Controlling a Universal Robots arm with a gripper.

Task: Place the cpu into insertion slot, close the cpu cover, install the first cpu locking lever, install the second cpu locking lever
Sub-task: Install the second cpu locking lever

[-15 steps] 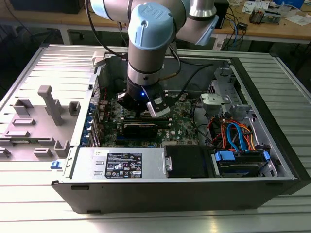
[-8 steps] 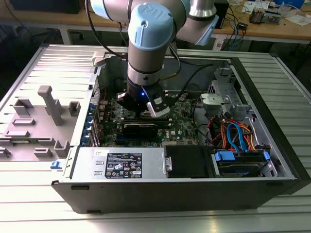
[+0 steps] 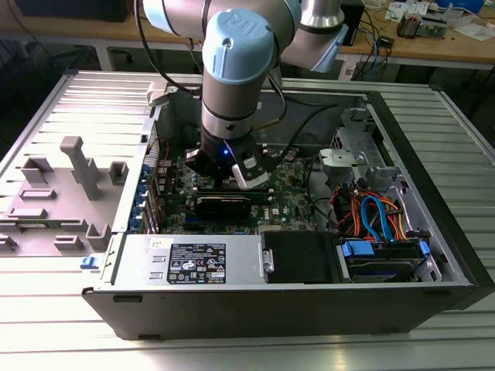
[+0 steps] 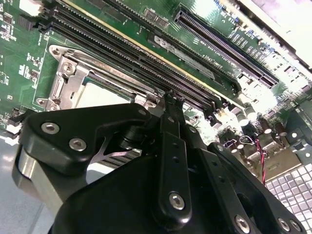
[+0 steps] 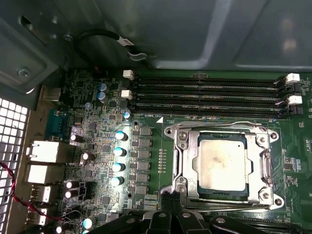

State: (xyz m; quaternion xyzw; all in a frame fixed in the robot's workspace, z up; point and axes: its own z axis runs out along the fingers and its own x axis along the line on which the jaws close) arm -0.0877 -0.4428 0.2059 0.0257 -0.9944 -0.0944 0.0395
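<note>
One silver-grey square cpu [image 5: 223, 162] seated in silver-rimmed insertion slot [image 5: 181, 163], silver frame cpu cover [image 5: 261, 142] down. Black end effector [image 4: 171, 100] clenched, empty, beside slot edge; four black memory slots [image 5: 209, 95] nearby.

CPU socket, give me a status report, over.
Claw low at the socket's edge. The cpu seated in the insertion slot, the cpu cover down around it. Nothing lies on the socket.

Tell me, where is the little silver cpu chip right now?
In the first wrist view the cpu lies flat in the insertion slot on the green motherboard, framed by the cpu cover, beside the long memory slots.
</note>
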